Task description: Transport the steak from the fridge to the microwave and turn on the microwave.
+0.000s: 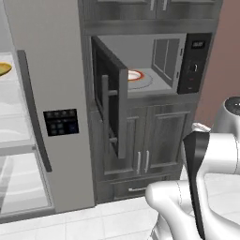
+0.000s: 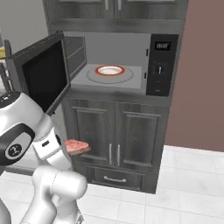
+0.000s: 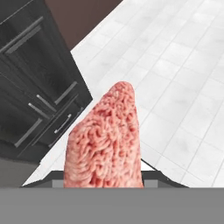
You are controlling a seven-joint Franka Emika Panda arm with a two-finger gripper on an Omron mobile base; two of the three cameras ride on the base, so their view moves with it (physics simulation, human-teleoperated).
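My gripper (image 2: 66, 146) is shut on the steak (image 2: 78, 146), a pinkish-red slab held low in front of the lower cabinet doors. In the hand view the steak (image 3: 107, 140) rises from the bottom and hides the fingertips. Above stands the black microwave (image 2: 162, 65), its door (image 2: 41, 76) swung wide open to the left. Its turntable holds an empty red-ringed white plate. The same turntable (image 1: 136, 75) and door (image 1: 110, 101) show in the left base view. The light-grey fridge (image 1: 51, 84) stands at the left with its dark curved handle (image 1: 33, 112).
Dark wood cabinet doors (image 2: 116, 131) and a drawer (image 2: 116, 178) sit below the microwave. A yellow plate (image 1: 3, 69) rests on a glass shelf inside the fridge. White tiled floor (image 3: 183, 78) spreads to the right, beside a brown wall (image 2: 205, 74).
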